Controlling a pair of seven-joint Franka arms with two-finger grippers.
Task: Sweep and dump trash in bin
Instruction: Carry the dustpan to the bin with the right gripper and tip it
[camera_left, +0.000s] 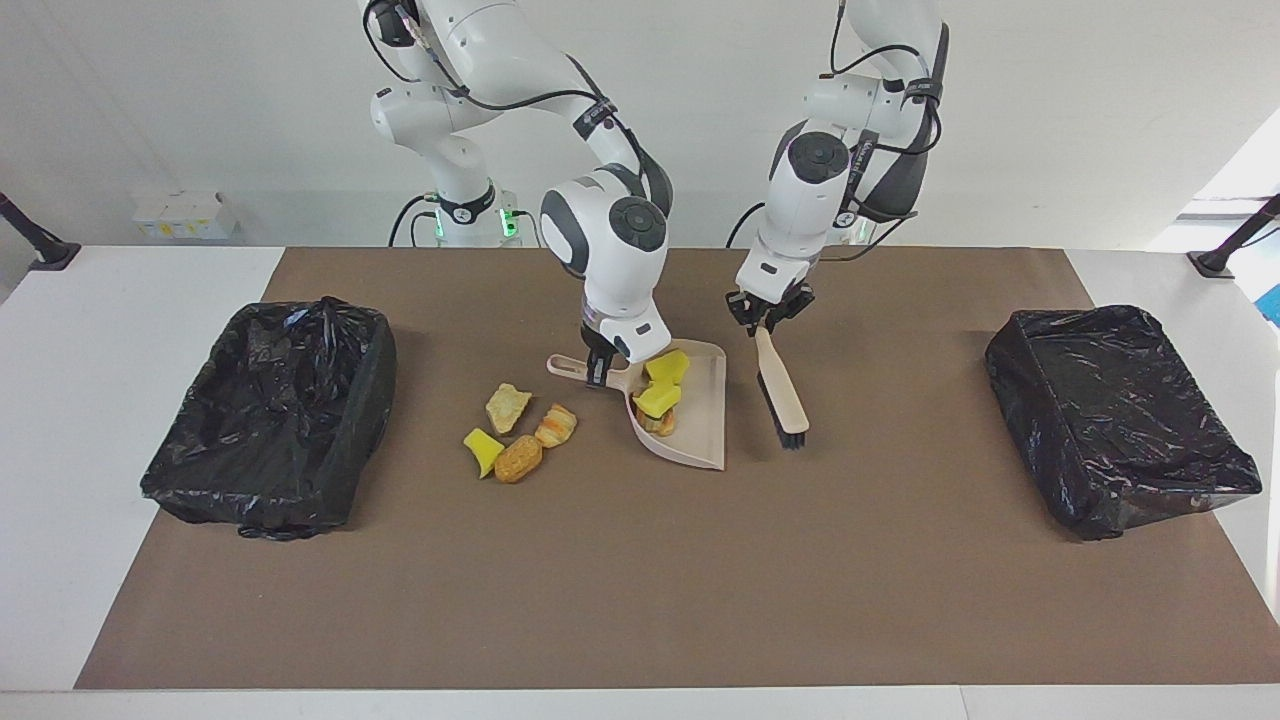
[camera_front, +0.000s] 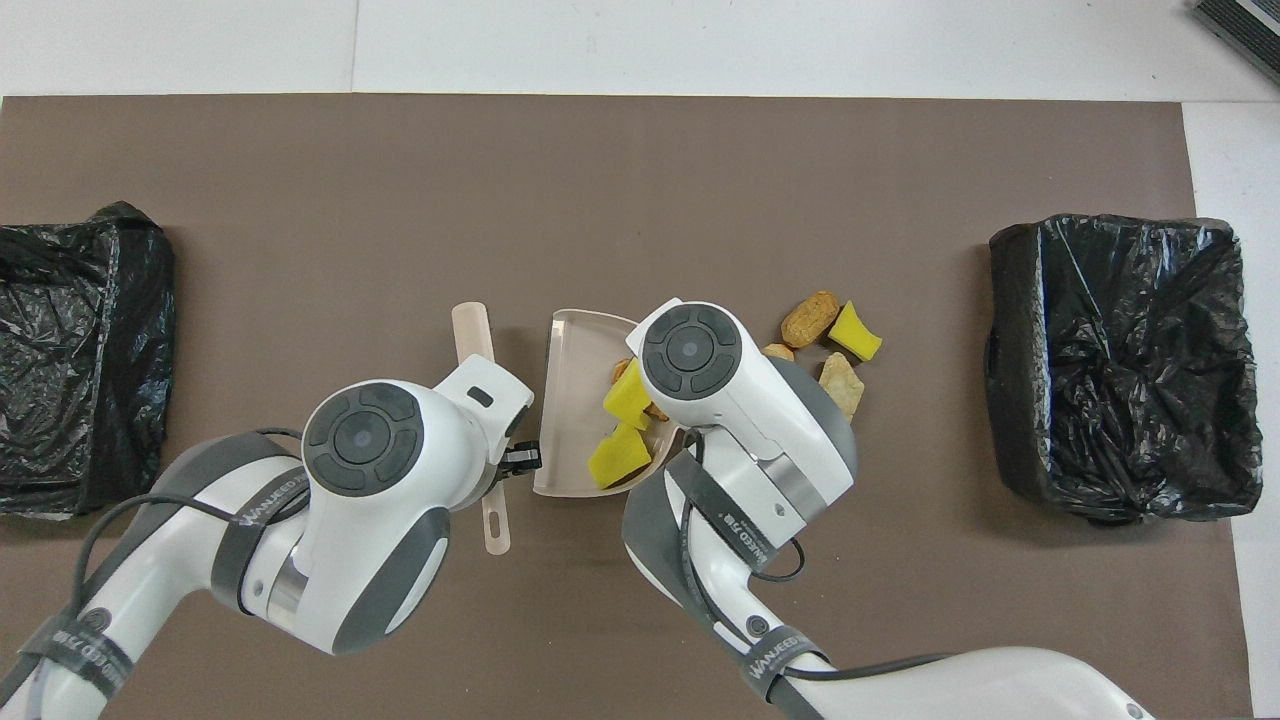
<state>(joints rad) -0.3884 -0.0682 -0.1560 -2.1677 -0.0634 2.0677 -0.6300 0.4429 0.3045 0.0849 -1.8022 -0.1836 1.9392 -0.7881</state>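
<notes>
Facing view, starting at the right arm's end of the counter (camera_left: 90, 420): a bin lined with a black bag (camera_left: 270, 420) sits on the brown mat (camera_left: 640, 580). Next come four scraps of trash lying loose on the mat: a yellow sponge piece (camera_left: 482, 450), a brown lump (camera_left: 518, 459), a pale crumbly chunk (camera_left: 507, 406) and a striped orange piece (camera_left: 556, 425), all close together between that bin and the dustpan (camera_left: 690, 430).

My right end effector (camera_left: 599, 371) is clamped shut on the dustpan's handle. The pan is beige; whether its mouth edge touches the mat I cannot tell. More trash lies in it: two yellow sponge pieces (camera_left: 661, 385) atop a brownish lump (camera_left: 660, 422).

My left end effector (camera_left: 764, 322) is closed tight on the handle of the brush (camera_left: 783, 390), which hangs slanted with its black bristles down close to the mat, just beside the dustpan on the side toward the left arm's end.

The second black-bagged bin (camera_left: 1115, 415) stands at the left arm's end.
</notes>
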